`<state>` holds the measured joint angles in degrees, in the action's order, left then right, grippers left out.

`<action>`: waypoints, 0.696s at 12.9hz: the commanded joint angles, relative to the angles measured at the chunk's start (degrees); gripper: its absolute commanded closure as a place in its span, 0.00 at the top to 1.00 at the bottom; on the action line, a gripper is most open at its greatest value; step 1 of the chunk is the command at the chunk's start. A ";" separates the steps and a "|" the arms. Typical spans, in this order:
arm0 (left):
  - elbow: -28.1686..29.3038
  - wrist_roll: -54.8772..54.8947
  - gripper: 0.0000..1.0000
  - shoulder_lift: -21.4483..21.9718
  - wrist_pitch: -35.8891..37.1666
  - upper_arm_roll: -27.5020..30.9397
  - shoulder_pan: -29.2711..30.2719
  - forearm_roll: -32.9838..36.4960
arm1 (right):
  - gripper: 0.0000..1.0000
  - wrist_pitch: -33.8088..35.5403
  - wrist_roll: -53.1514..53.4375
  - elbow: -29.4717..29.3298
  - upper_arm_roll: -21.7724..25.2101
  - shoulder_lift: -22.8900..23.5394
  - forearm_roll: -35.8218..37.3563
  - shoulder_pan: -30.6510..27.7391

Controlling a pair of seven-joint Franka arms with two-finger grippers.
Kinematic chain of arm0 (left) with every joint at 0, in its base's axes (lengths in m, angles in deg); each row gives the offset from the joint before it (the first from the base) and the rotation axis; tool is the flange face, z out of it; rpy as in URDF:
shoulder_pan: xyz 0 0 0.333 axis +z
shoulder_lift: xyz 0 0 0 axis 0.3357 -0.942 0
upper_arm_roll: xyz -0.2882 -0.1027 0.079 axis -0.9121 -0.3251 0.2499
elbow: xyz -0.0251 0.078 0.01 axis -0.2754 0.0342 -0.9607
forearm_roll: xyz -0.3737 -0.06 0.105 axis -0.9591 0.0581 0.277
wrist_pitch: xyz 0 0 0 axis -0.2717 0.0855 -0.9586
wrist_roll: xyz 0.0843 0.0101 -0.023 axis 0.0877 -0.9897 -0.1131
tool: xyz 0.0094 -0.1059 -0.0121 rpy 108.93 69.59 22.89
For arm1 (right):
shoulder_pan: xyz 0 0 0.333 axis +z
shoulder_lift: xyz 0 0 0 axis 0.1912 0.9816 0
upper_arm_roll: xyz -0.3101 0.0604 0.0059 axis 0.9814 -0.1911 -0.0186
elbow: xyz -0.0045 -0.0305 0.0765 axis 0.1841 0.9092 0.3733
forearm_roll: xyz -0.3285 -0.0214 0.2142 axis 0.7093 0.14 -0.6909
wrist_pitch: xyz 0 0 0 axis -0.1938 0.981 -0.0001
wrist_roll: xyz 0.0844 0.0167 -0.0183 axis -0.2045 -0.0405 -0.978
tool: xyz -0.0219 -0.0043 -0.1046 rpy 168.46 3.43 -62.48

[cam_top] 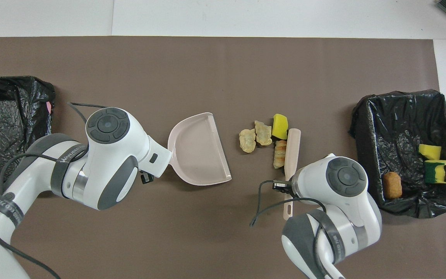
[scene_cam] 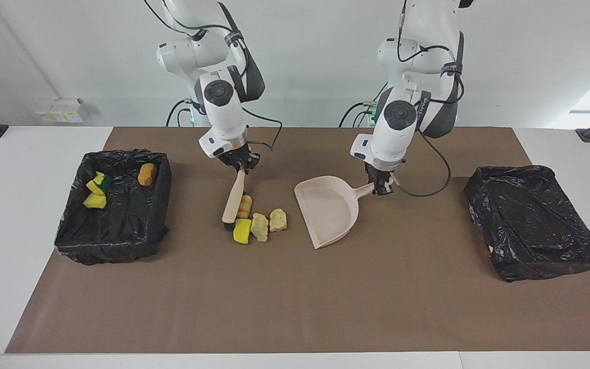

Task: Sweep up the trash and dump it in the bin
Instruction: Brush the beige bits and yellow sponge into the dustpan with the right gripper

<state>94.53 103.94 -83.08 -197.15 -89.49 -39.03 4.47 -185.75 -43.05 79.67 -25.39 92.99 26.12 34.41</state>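
I see my right tool (scene_cam: 240, 163) clamped on the brush (scene_cam: 234, 197) at frame centre-left, its bristles touching the trash (scene_cam: 260, 225). My left tool (scene_cam: 382, 185) grips the dustpan (scene_cam: 328, 209) handle, just beside the chunks on the desk (scene_cam: 295, 307).

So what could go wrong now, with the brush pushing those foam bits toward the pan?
The beige brush held by the right gripper touches only the tan striped chunk and the bright yellow chunk; the two pale chunks may slip past its end. There is still bare mat before the beige plastic dustpan, held by the left gripper, so pieces might scatter or stop at its lip.
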 commanded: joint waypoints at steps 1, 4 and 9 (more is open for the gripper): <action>0.75 -0.86 0.00 0.52 -0.84 0.59 -1.07 -0.64 | 0.00 1.47 -3.10 -4.31 -0.31 2.79 -1.18 1.66; 0.75 -1.56 0.00 0.61 -0.93 0.59 -1.07 -0.64 | 0.00 3.04 -6.09 -5.98 -1.54 2.71 -1.35 2.98; 0.75 -1.91 0.00 0.61 -0.93 0.59 -1.42 -0.64 | 0.00 16.24 -9.60 -14.86 -0.75 2.01 1.45 -1.49</action>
<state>94.53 102.82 -83.08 -197.17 -89.50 -39.52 4.44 -171.50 -49.60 66.95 -26.09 94.70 26.44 35.69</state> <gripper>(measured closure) 0.687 0.744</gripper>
